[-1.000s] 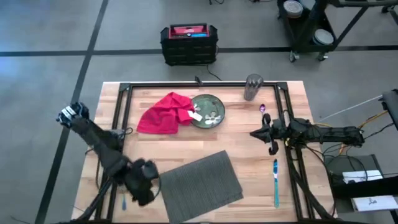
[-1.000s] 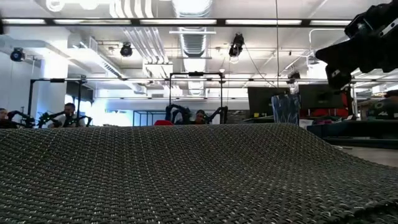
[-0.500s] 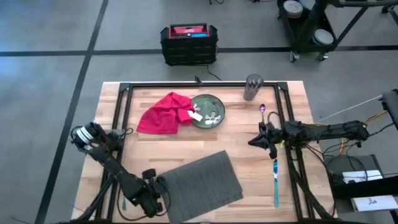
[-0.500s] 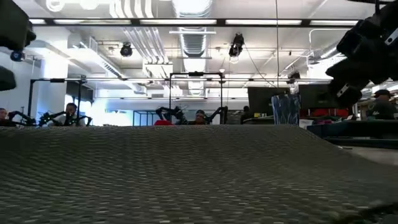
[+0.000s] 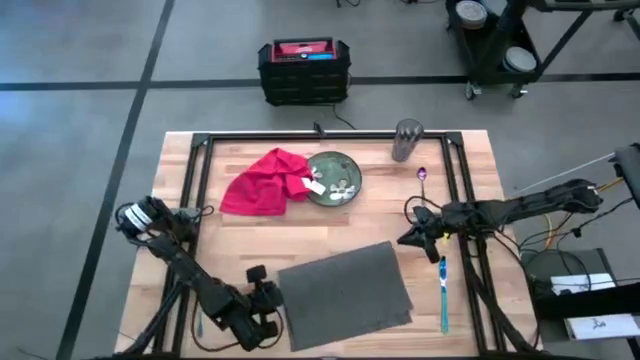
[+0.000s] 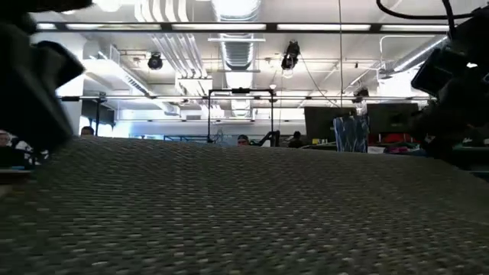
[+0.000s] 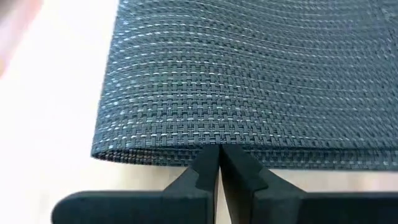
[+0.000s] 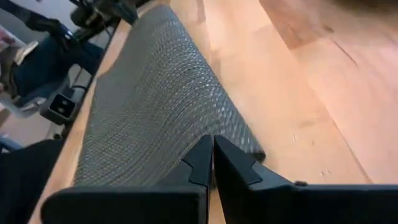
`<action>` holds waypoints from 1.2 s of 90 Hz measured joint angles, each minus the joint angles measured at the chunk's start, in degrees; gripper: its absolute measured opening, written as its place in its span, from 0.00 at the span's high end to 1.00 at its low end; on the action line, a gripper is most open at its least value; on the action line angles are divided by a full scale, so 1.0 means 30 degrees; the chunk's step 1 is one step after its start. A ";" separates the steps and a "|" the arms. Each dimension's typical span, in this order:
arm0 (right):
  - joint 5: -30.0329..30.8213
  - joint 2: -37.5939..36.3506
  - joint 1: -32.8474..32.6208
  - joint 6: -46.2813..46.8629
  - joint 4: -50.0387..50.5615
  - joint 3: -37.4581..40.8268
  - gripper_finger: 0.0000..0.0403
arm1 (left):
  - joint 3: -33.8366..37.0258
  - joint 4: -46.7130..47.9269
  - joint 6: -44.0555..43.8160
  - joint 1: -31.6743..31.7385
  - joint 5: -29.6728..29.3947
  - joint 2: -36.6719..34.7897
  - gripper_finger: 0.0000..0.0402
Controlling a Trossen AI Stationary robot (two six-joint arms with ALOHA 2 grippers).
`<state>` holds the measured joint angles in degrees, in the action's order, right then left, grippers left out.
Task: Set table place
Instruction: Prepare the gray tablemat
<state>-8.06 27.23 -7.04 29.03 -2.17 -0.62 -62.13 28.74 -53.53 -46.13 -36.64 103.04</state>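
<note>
**Both end effectors pinch the placemat's ends at the near edge of the surface**

We judge the step in hand to be squaring the dark grey, finely ribbed rectangular placemat [image 5: 345, 285], which lies at lower centre of the high frame on the light-wood butcher-block surface [image 5: 400, 205], slightly askew. The left end effector [image 5: 268, 297] sits at the mat's left edge, lower left of the frame; the right end effector [image 5: 408, 238] sits at its upper right corner. Each has its fingers together, clamped on the mat's edge.

The next move, as we read it, calls for both arms to shift together, keeping the mat taut and level, set it parallel to the surface's near edge, then let go.

The wrist views show what the high view cannot: in the left wrist view the fingers [image 7: 202, 171] meet on the woven hem, and the right wrist view shows the mat's edge lifted into a curl. The low view gives only mat weave across its lower half, with the room beyond.

The high view shows the rest: a crumpled red cloth napkin [image 5: 262, 182] touching a round green plate [image 5: 334, 178] at upper centre, a grey see-through cup [image 5: 406, 139] to their right, and a blue-handled utensil [image 5: 443, 290] at lower right
</note>
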 joint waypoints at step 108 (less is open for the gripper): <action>-0.1261 0.6191 -0.2620 1.0867 -0.4527 -0.0274 0.50 | 0.1224 -0.1038 0.0179 0.0640 0.1090 0.0000 1.00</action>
<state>-11.84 45.80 -14.90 61.64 -15.76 -1.44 -58.46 25.62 -52.99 -44.21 -33.37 103.04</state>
